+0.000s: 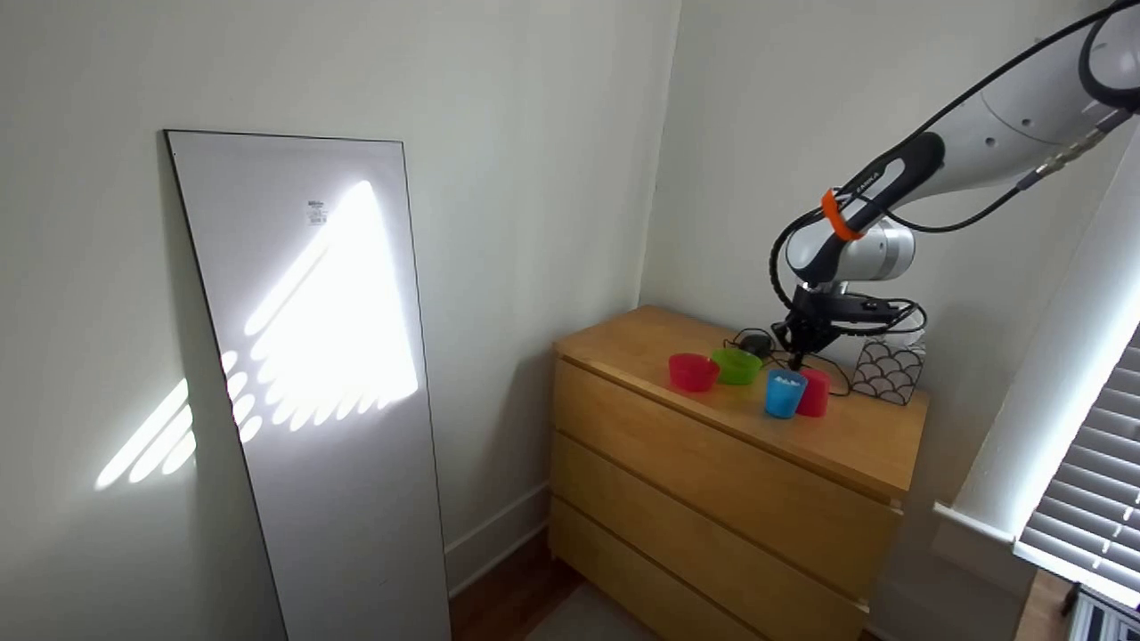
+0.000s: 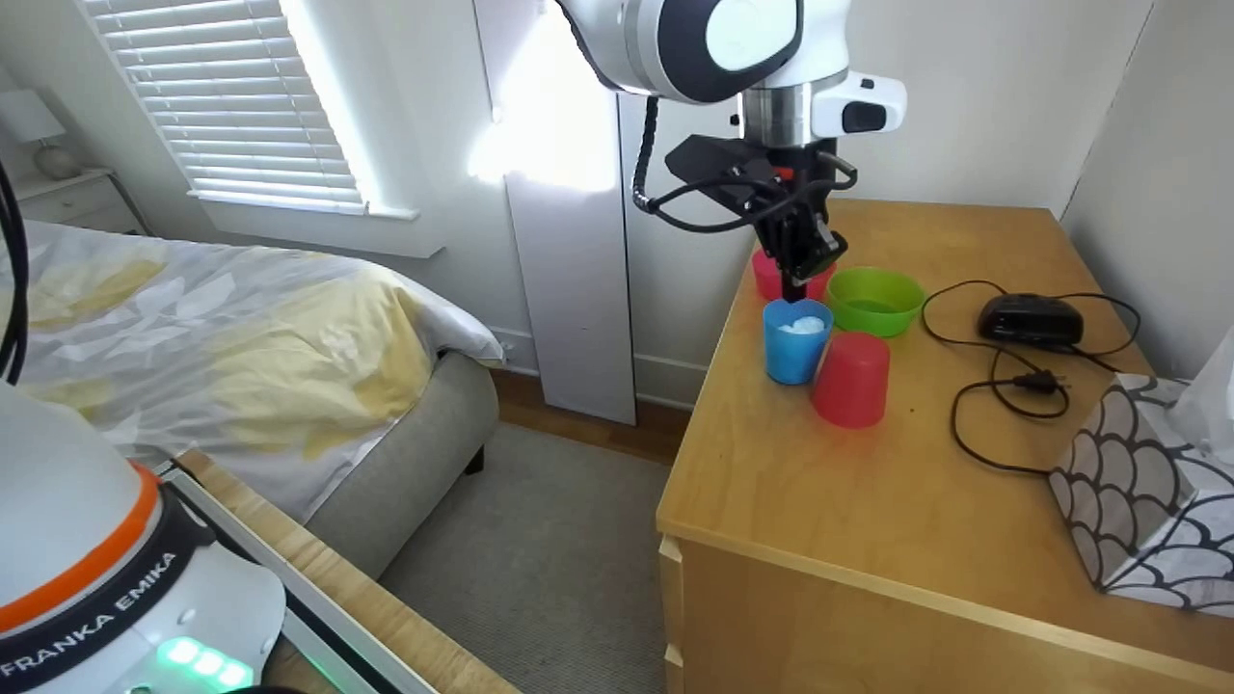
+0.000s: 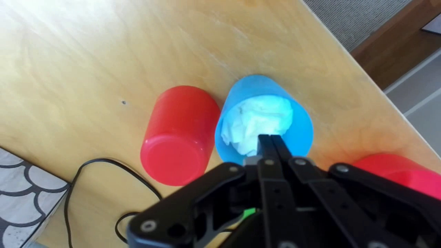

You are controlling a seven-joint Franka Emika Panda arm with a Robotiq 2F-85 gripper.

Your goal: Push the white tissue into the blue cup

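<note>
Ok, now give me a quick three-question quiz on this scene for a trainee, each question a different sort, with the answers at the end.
1. True or false: the tissue is inside the blue cup.
2. Which of these stands upside down? A) green bowl B) red bowl C) red cup
3. Short answer: in the wrist view, is the gripper open or shut?

Key:
1. True.
2. C.
3. Shut.

The tissue (image 2: 802, 326) is white, its cup (image 2: 792, 360) blue, the box (image 2: 1133, 482) white with dark scallops.
</note>
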